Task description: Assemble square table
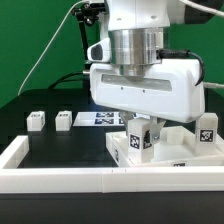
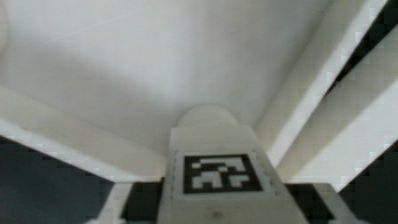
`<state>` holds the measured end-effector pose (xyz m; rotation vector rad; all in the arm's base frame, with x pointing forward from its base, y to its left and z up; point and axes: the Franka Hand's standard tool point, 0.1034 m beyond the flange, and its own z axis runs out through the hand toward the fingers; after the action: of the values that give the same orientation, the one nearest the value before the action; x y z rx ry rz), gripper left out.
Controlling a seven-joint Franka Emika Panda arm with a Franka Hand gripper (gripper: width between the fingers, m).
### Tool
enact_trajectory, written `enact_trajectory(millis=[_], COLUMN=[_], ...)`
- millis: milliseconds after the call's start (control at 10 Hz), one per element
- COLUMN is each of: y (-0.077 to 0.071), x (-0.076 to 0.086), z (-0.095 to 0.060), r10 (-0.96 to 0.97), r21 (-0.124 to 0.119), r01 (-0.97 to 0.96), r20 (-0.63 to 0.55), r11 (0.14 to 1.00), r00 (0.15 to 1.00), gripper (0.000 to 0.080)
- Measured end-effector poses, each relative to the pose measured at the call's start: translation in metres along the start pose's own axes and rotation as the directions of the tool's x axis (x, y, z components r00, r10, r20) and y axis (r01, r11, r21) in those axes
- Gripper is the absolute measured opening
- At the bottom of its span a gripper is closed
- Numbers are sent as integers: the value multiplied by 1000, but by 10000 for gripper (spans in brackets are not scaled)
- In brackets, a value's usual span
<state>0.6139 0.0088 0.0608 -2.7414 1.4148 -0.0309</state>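
Note:
The square table's white top (image 1: 178, 158) lies on the black worktop at the exterior view's right, its raised rim showing. My gripper (image 1: 140, 143) hangs right over it, shut on a small white tagged leg (image 1: 140, 134) held upright above the top's near-left part. In the wrist view the leg (image 2: 217, 165) shows its tag between my jaws (image 2: 217, 207), with the top's white inside (image 2: 143, 60) behind it. Another tagged leg (image 1: 207, 130) stands upright at the top's right side. Two loose legs (image 1: 36, 120) (image 1: 64, 119) lie on the worktop to the left.
The marker board (image 1: 92, 119) lies flat behind the table top, partly hidden by my hand. A long low white wall (image 1: 70, 180) edges the worktop along the front and left. A green backdrop and cables are behind the arm.

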Motion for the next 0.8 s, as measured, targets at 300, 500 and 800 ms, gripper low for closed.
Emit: enact_trajectory(millis=[300, 500, 800], y=[0, 0, -1], x=[0, 2, -1], z=[0, -1, -1], r10=[-117, -342, -628], r21=[0, -2, -11], r01=[117, 342, 628], r20=[-2, -3, -2], r11=[993, 940, 778], r00=[993, 940, 778], gripper=[483, 606, 649])
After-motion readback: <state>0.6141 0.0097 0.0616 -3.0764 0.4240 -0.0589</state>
